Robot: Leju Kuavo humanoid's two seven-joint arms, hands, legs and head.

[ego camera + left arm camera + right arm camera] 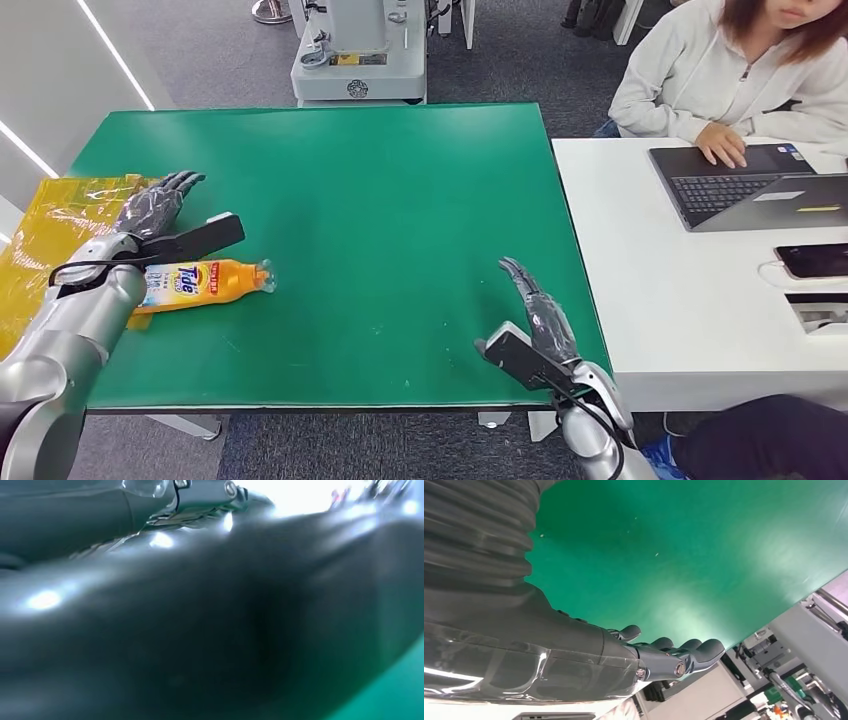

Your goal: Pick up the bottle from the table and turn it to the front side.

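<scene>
An orange Tide bottle (205, 281) lies on its side on the green table (380, 200), its clear cap toward the middle and its label facing up. My left hand (160, 215) moves high above the bottle's base end, fingers stretched out and apart, thumb jutting toward the table's centre; it holds nothing. My right hand (538, 318) hovers open near the table's front right corner, far from the bottle. In the right wrist view my right hand (664, 655) hovers with straight fingers over bare green mat. The left wrist view shows a blurred dark close surface.
A yellow plastic bag (50, 235) lies at the table's left edge beside the bottle. To the right stands a white desk (660, 300) with a laptop (750, 185) and a phone (812, 260); a person (740, 70) sits there typing. A grey machine base (360, 60) stands beyond the far edge.
</scene>
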